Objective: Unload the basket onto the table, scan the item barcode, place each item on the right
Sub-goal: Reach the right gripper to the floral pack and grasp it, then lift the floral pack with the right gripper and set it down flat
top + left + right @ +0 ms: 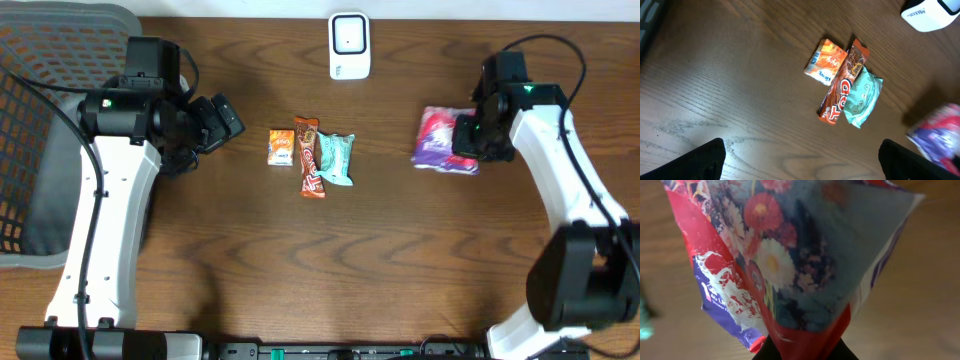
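Item 1: your red-and-purple floral plastic pouch sits right of the white barcode scanner, edge pinched in the closed right gripper, left gripper wide and empty; the slick film could slip or droop away from the scanner.

A dark brown wooden table with wavy grain fills nearly the whole overhead view. Along its far edge runs a narrow pale strip (wall or floor, it cannot be told). At the far left, a grey plastic basket with latticed sides overlaps the table's edge. Soft light leaves a dull sheen on the wood.
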{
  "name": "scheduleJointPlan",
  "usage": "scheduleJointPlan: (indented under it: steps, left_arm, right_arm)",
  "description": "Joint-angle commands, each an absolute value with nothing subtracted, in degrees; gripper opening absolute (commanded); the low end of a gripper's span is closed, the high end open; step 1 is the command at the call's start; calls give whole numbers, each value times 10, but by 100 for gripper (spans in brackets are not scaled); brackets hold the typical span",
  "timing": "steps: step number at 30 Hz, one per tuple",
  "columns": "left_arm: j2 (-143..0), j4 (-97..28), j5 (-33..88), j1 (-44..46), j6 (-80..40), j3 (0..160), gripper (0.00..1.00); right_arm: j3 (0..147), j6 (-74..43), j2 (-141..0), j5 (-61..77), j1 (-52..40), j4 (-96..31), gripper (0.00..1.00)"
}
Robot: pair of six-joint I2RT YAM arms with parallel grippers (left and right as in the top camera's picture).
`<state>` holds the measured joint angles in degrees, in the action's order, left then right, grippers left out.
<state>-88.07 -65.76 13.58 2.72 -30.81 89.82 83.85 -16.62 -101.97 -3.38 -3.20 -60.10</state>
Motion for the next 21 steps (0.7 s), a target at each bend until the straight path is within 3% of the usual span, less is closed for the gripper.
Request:
scheduleJointPlan:
  steps: [1, 8, 16, 17, 20, 21]
  left_arm:
    - [-884, -659, 135, 25, -301, 902, 98]
    - [-884, -659, 135, 25, -301, 902, 98]
    - [-884, -659, 135, 25, -300, 902, 98]
    - [-884, -659, 135, 25, -300, 902, 98]
    - [-884, -659, 135, 25, -301, 902, 98]
    - [-884, -659, 135, 25, -301, 902, 98]
  right_arm:
    - [847, -272, -998, -267, -69, -625, 1]
    - [798, -391, -1023, -443, -129, -662, 1]
    - [783, -402, -1072, -436, -187, -651, 2]
    - [783, -402, -1077, -421, -197, -643, 4]
    - [783, -399, -1084, -368, -229, -616, 27]
    - [783, -399, -1085, -352, -240, -606, 39]
